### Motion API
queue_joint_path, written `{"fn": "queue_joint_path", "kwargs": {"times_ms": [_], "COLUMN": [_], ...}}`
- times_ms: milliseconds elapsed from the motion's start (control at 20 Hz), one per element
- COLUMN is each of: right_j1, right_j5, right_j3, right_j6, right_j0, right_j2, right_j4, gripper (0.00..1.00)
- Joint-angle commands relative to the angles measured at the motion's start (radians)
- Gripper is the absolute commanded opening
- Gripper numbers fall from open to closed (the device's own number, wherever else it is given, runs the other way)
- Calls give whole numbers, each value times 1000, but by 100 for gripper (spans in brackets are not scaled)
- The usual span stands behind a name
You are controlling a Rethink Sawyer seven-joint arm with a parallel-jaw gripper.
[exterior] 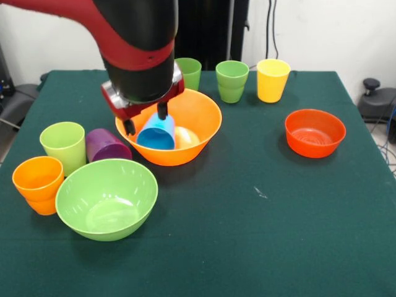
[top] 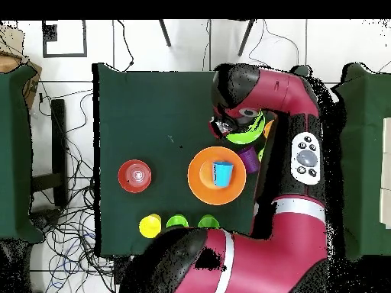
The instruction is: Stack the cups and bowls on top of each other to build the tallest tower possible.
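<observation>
The large orange bowl stands mid-table with a blue cup lying tilted inside it. My gripper hangs in front of the bowl, open, one finger left of the cup and the other in front of its upper end. A large lime-green bowl sits front left. Beside it are an orange cup, an upright lime cup and a purple cup on its side. A small red-orange bowl stands at the right.
Along the far edge stand two green cups and a yellow cup. The arm's bulk covers part of the lime-green bowl in the overhead view.
</observation>
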Motion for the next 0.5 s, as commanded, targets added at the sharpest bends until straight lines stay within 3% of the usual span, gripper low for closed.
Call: {"fn": "queue_joint_path", "kwargs": {"times_ms": [50,250,500], "right_j1": [-70,-111,-210], "right_j5": [-81,-133,-291], "right_j3": [177,245,480], "right_j6": [-295,-270,-236], "right_j0": [-28,-44,-87], "right_j2": [163,180,195], "right_j4": [-33,-51,-60], "gripper": [100,100,100]}}
